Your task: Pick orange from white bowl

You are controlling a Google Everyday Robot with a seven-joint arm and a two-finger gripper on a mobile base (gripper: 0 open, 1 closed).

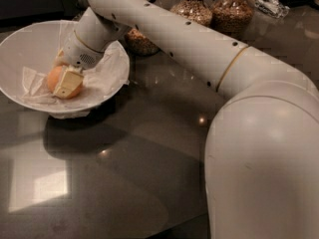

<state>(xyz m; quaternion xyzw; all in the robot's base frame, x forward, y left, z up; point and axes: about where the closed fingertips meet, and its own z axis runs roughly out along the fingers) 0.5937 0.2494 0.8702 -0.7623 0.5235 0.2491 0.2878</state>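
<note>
The white bowl (31, 48) stands at the left on the dark glossy table, lined with crumpled white paper. The pale orange (53, 75) lies low in the bowl. My gripper (60, 81) reaches down into the bowl from the right and is closed around the orange. One cream-coloured finger (68, 83) lies across the front of the fruit; the other finger is hidden behind it. The orange still rests on the paper in the bowl.
Several glass jars of grains stand at the back: one just behind the bowl (140, 42), and two further right (192, 8) (232, 8). My white arm (259, 133) fills the right side. The dark table (124, 173) reflects light in front.
</note>
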